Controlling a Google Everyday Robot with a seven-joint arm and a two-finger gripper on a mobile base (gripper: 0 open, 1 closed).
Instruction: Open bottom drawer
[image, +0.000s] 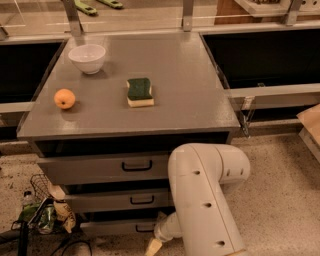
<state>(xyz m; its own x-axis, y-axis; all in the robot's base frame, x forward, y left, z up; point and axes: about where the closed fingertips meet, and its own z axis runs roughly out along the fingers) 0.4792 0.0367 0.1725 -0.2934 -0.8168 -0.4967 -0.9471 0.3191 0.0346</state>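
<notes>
- Bottom drawer (112, 227): lowest of three grey fronts under the bench (190, 95), close to the floor. Its front is slightly further out than those above, so it is judged slightly open and the task not yet done.
- Handle (145, 228): small black loop, mid-front, with its right end close to the arm's wrist.
- Gripper (155, 243): low at the frame's bottom edge, just below and in front of the handle. No contact with the handle can be made out. The jaws are apart.
- Arm (205, 200): a large white elbow stands before the right half of the drawers and hides that side of all three fronts.
- Handling, judged: the drawer is stiff painted wood and will not flex. Being shallow, it is probably light, with resistance mainly from the runners.
- Hold, judged: the flat front offers no purchase, so the loop is the only place to grip. Take it at mid-bar and pull straight out, level.
- Risk, judged: the loop is small and smooth, so a shallow bite may slip off.
- Not to be taken: middle drawer (110, 201); top drawer (95, 171).
- On the bench: bowl (87, 58), orange (65, 98), sponge (139, 92), all well apart.
- Floor, left: wire basket (42, 186) and bagged clutter, near the bottom drawer's left corner.
</notes>
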